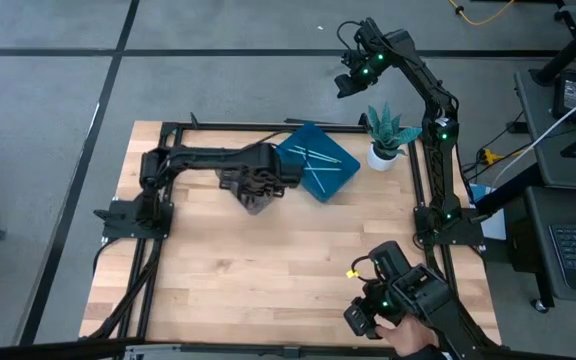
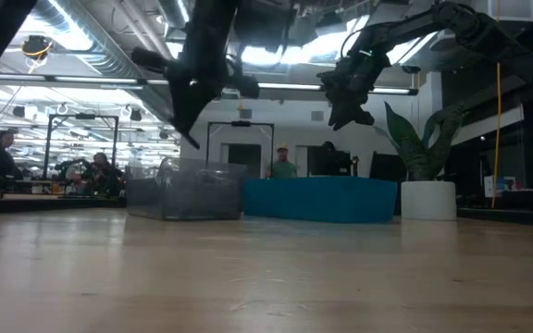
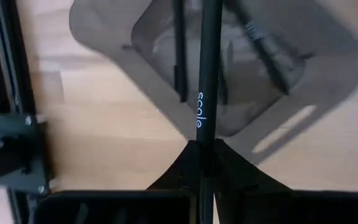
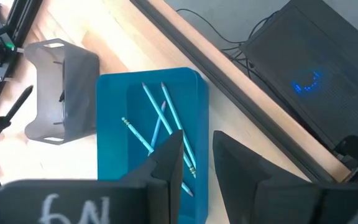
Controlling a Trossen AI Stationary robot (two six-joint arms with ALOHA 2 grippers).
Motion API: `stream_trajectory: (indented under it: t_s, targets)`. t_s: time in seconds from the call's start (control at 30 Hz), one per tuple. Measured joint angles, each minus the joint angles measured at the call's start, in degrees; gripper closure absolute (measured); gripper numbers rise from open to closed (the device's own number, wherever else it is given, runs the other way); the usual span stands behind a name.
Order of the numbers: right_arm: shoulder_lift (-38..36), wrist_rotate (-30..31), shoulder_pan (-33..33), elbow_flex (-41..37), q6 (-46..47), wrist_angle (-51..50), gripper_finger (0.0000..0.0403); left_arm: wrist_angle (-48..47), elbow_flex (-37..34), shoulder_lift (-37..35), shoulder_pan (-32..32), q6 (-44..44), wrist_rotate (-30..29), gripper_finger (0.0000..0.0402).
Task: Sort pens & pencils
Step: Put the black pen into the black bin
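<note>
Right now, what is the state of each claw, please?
Left claw: shut on a black pen, above the grey bin.
Right claw: open, holding nothing, raised above the blue tray.

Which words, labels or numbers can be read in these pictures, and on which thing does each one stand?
"scale": in white letters on the black pen held in the left gripper, above the grey tray.
Handwritten marks on the right gripper: cannot be read surely.
Blue glowing sign on the dark box beside the table: blurred, not readable.
</note>
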Motion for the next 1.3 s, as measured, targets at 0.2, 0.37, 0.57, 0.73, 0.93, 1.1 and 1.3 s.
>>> stream_trajectory:
  t_s: [0.2,0.37,0.57,0.73,0.93,1.1,1.3]
  targets:
    - [0.0,0.0,0.0,0.0,-0.1,0.0,0.0313,1.0,-2.5,0.0,2.0,-1.4,2.1,0.0388]
    - [0.0,0.0,0.0,0.0,-0.1,-0.1,0.0313,1.0,-2.5,0.0,4.0,-1.0,1.9,0.0387]
    - [0.0,0.0,0.0,0.0,-0.1,-0.7,0.0313,2.6,-2.8,0.0,6.4,0.4,0.2,0.0387]
    - [0.0,0.0,0.0,0.0,-0.1,-1.0,0.0313,8.2,-6.8,0.0,7.4,1.8,1.3,0.0387]
    - [0.0,0.0,0.0,0.0,-0.2,-1.0,0.0313,13.2,-11.5,0.1,7.4,1.9,3.5,0.0387]
    - [0.0,0.0,0.0,0.0,-0.2,-1.0,0.0313,14.0,-12.5,0.1,7.5,1.6,3.4,0.0374]
    - [0.0,0.0,0.0,0.0,-0.2,-1.2,0.0313,14.3,-12.5,0.1,7.6,3.4,2.4,0.0332]
